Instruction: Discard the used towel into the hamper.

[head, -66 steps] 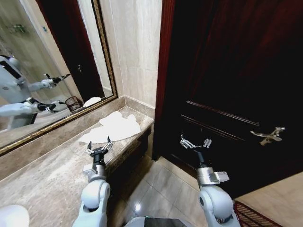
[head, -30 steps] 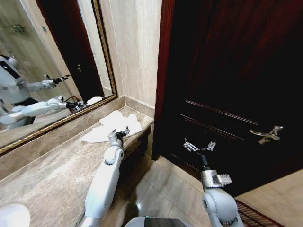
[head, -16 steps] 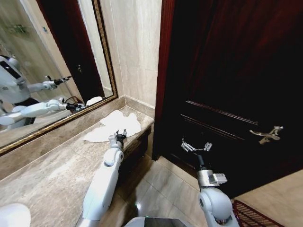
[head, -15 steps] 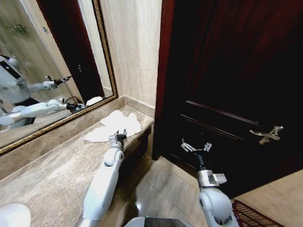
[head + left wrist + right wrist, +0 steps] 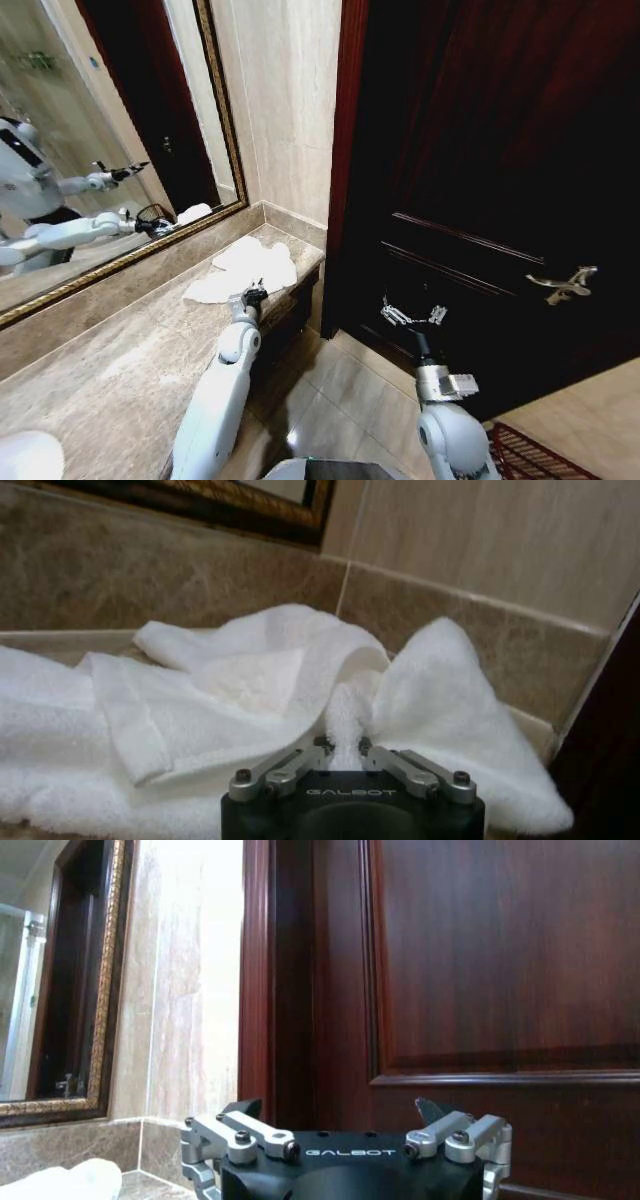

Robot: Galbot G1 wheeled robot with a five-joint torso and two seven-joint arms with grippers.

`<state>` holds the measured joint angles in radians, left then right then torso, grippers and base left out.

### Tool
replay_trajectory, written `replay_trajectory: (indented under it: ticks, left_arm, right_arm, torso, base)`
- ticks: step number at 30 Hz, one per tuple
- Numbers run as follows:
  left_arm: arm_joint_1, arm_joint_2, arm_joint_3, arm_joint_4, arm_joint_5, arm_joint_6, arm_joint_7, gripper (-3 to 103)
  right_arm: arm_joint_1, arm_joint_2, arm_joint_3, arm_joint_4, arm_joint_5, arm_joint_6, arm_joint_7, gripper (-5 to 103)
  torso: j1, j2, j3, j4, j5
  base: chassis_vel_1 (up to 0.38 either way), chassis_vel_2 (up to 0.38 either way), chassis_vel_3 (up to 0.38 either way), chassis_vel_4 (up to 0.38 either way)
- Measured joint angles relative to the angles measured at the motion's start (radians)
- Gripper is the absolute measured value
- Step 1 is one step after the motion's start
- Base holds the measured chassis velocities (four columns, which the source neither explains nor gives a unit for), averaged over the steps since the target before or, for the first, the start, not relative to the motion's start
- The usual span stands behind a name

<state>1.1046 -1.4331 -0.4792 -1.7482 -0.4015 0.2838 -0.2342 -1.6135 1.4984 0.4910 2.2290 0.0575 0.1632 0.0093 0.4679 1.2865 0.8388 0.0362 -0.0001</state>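
Note:
The used towel (image 5: 247, 266) is a crumpled white cloth lying at the far end of the marble counter (image 5: 110, 370), by the wall corner. My left gripper (image 5: 254, 293) reaches its near edge, and in the left wrist view it is shut (image 5: 343, 744) on a raised fold of the towel (image 5: 250, 690). My right gripper (image 5: 410, 314) hangs open in the air before the dark door, nothing between its fingers (image 5: 338, 1111). A slice of the hamper (image 5: 528, 455), dark red-brown bars, stands on the floor at the lower right.
A gold-framed mirror (image 5: 100, 150) runs along the counter's back. The dark wooden door (image 5: 480, 150) with a metal handle (image 5: 560, 284) stands to the right. Tiled floor (image 5: 330, 400) lies between counter and door. A white rounded object (image 5: 25, 455) sits at the counter's near left.
My left arm stretched forward from the counter's middle to the towel, and its open fingers have shut on a fold. The right arm has hardly moved.

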Motion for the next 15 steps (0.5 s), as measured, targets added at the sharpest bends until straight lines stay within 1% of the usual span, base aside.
replay_trajectory:
  ticks: [2,3,6,7,8,9,11,12,15]
  left_arm:
    - [0.024,-0.001,-0.016,-0.031,-0.007,-0.033,0.035,6]
    - [0.024,-0.001,-0.016,-0.031,-0.007,-0.033,0.035,6]
    - [0.068,-0.018,-0.062,-0.093,-0.01,-0.103,0.125,6]
    - [0.086,-0.026,-0.077,-0.119,-0.01,-0.125,0.147,6]
    - [0.086,-0.026,-0.077,-0.119,-0.01,-0.125,0.147,6]
    - [0.118,-0.038,-0.097,-0.161,-0.007,-0.149,0.174,6]
    - [0.167,-0.063,-0.134,-0.236,0.006,-0.176,0.206,6]
    - [0.167,-0.063,-0.134,-0.236,0.006,-0.176,0.206,6]
    - [0.246,-0.113,-0.193,-0.361,0.038,-0.185,0.241,6]
  right_arm:
    - [-0.006,0.002,0.0,0.013,-0.001,0.002,-0.002,100]
    - [-0.006,0.002,0.0,0.013,-0.001,0.002,-0.002,100]
    - [-0.013,0.005,0.0,0.026,-0.006,0.007,0.0,100]
    - [-0.016,0.005,0.0,0.029,-0.007,0.01,0.0,100]
    - [-0.016,0.005,0.0,0.029,-0.007,0.01,0.0,100]
    - [-0.021,0.005,0.001,0.033,-0.007,0.015,0.001,100]
    - [-0.026,0.005,0.002,0.038,-0.004,0.023,0.002,100]
    - [-0.026,0.005,0.002,0.038,-0.004,0.023,0.002,100]
    - [-0.026,0.006,0.003,0.047,0.011,0.037,-0.004,100]
  torso:
    - [0.0,0.0,0.0,0.0001,0.0]
    - [0.0,0.0,0.0,0.0001,0.0]
    - [0.0,0.0,0.0,0.0,0.0]
    - [0.0,0.0,0.0,0.0,0.0001]
    - [0.0,0.0,0.0,0.0,0.0001]
    - [0.0,0.0,0.0,0.0001,0.0]
    - [0.0,0.0,0.0,0.0001,0.0001]
    - [0.0,0.0,0.0,0.0001,0.0001]
    - [0.0,0.0,0.0,0.0,0.0]
  base:
    - [0.0,0.0,0.0,0.0]
    - [0.0,0.0,0.0,0.0]
    - [0.0,0.0,0.0,0.0]
    - [0.0,0.0,0.0,0.0]
    - [0.0,0.0,0.0,0.0]
    - [0.0,0.0,0.0,0.0]
    - [0.0,0.0,0.0,0.0]
    - [0.0,0.0,0.0,0.0]
    - [0.0,0.0,0.0,0.0]
